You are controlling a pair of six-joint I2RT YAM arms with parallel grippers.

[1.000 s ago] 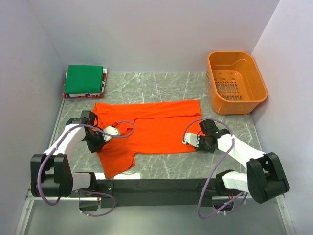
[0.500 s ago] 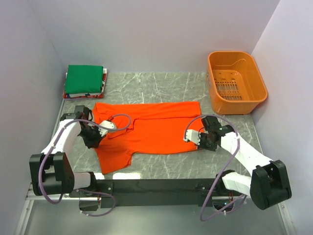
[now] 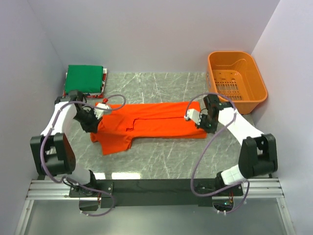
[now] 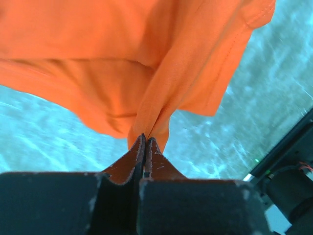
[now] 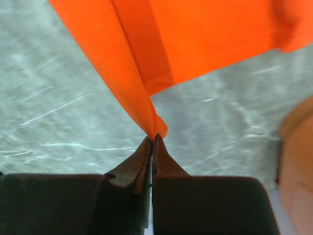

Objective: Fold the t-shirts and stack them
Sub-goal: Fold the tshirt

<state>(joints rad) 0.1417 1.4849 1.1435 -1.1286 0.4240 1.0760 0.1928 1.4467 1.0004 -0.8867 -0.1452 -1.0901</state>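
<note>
Left gripper [image 4: 145, 139] and right gripper [image 5: 153, 138] each clamped the shirt [image 3: 151, 120], half-folded; stacking onto the pile [image 3: 84, 80] was left to do

The left arm [image 3: 55, 122] and right arm [image 3: 239, 128] have white link shells and black joint housings, with lilac cables [image 3: 192, 178] looping alongside. In the wrist views, the left claw [image 4: 145, 139] and right claw [image 5: 152, 138] have matte black fingers [image 5: 126, 175], flecked with pale scuffs, that taper to thin wedges.
</note>
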